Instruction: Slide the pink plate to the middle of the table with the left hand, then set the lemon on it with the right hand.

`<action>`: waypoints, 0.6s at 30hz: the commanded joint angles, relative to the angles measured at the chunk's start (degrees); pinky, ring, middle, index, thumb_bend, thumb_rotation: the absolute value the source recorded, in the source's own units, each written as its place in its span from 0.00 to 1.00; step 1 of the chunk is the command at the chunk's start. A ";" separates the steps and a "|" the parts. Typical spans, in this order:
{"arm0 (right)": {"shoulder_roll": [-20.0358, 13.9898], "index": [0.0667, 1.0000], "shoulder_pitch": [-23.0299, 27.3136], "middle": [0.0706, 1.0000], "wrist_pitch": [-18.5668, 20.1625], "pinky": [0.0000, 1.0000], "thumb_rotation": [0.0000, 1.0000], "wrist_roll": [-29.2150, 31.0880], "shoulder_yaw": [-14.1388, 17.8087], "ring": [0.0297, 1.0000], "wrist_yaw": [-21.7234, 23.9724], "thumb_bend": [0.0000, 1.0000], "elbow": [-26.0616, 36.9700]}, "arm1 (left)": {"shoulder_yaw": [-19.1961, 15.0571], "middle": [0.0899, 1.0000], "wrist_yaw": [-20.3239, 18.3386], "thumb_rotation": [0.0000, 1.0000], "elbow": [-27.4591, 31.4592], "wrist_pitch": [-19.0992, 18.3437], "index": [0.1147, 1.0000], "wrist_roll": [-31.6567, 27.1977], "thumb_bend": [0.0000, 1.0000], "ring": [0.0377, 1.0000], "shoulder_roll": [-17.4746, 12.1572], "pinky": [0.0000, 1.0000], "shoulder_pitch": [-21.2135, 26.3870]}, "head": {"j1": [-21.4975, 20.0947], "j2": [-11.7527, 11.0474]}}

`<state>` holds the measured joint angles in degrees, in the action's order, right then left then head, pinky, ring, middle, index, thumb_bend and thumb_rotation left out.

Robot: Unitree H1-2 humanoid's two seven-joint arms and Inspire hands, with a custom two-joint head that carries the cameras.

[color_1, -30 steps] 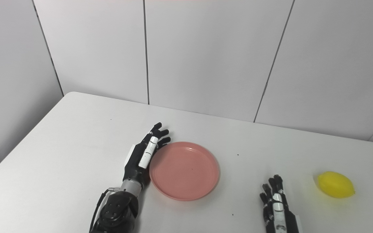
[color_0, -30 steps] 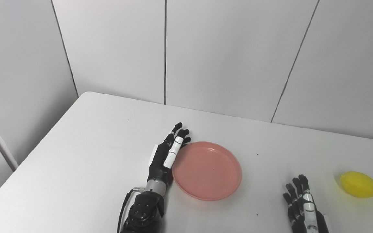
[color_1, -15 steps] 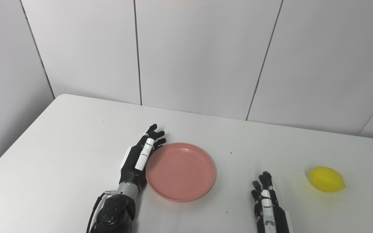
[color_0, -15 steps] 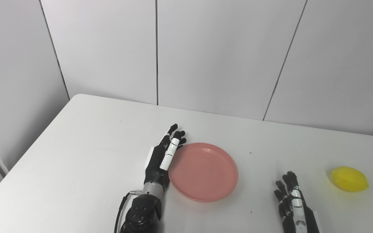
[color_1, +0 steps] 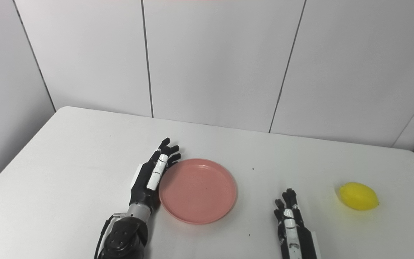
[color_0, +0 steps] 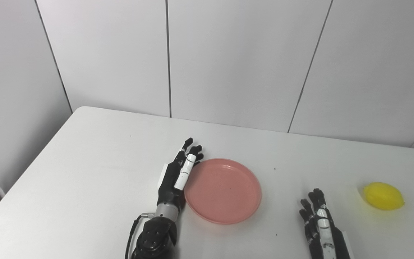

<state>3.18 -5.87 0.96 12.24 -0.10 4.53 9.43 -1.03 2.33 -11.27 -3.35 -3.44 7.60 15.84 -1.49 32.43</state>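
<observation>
The pink plate (color_0: 222, 190) lies flat near the middle of the white table (color_0: 95, 162). My left hand (color_0: 178, 172) stands on edge against the plate's left rim, fingers straight and apart, holding nothing. The yellow lemon (color_0: 383, 196) rests on the table at the far right, apart from both hands. My right hand (color_0: 320, 226) lies low near the front edge, right of the plate and left of the lemon, fingers stretched out and empty.
Grey wall panels (color_0: 235, 61) rise behind the table's far edge. The table's right corner shows in the right eye view beyond the lemon (color_1: 358, 196). A few small dark specks dot the tabletop.
The whole picture has shifted left, so the camera has turned right. The left hand stays against the plate's rim and the right hand stays low; the lemon has not moved.
</observation>
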 commanded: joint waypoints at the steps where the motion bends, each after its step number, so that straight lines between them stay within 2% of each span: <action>1: 0.59 0.97 -0.57 0.98 1.77 1.00 0.79 0.17 -0.14 0.96 -0.46 0.75 0.32 | -0.32 0.84 0.79 0.77 -2.44 -2.36 0.89 -0.55 0.68 0.82 0.91 0.84 -1.28 | -1.11 0.31; 10: 1.05 0.96 -0.31 0.98 1.77 1.00 0.76 0.14 -0.63 0.96 -1.16 0.75 0.05 | -1.36 0.86 0.00 0.76 -2.75 -2.50 0.90 -1.57 0.73 0.84 0.35 0.87 -1.27 | -4.28 1.47; 18: 1.68 0.95 -0.06 0.97 2.71 1.00 0.75 0.21 -0.77 0.96 -1.99 0.75 0.36 | -0.59 0.85 -0.42 0.77 -1.52 -3.24 0.90 -1.77 0.70 0.83 0.52 0.86 -1.52 | -5.72 2.03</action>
<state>4.00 -5.76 1.00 12.25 -0.57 3.17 9.43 -1.76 1.89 -11.33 -3.30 -4.71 7.73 15.89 -7.29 34.54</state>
